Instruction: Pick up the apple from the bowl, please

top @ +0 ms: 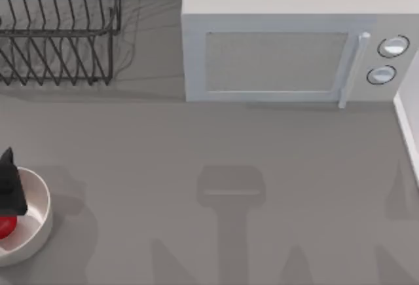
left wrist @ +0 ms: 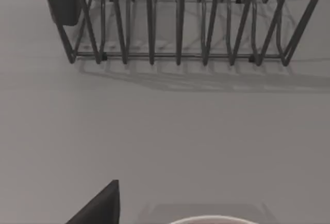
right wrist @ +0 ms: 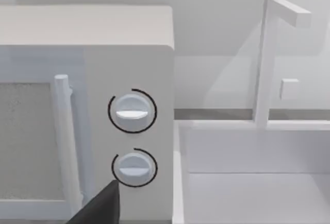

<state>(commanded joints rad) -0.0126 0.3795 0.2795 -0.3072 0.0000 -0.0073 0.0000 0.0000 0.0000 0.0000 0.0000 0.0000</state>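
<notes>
At the far left edge of the grey table (top: pixel 216 141), the AgileX left arm's hand (top: pixel 10 183) hung low over the white bowl (top: pixel 40 214), its dark body covering part of the bowl's rim and interior in the top view. The red apple (top: pixel 6 226) lay inside the bowl, against its left side and just below the hand, partly cut off by the edge of the picture (whether the fingers touched the fruit could not be told, nor how far apart they stood). From the left wrist view, a dark finger (left wrist: pixel 100 206) showed at the bottom, with a thin arc of the bowl's rim (left wrist: pixel 214 219) beside it and the black wire dish rack (left wrist: pixel 180 23) standing well beyond across bare table. In the top view that rack (top: pixel 59 29) occupied the table's rear left corner, while a white microwave (top: pixel 288 42) with a vertical door handle (top: pixel 350 69) and two round knobs (top: pixel 387 59) stood at the rear, right of centre. The right wrist view faced the microwave's knob panel (right wrist: pixel 133 136) and a white sink basin (right wrist: pixel 252 183) beside it, with a dark finger (right wrist: pixel 103 208) of the right arm's hand at the lower edge; how far that hand stood open could not be told either.
</notes>
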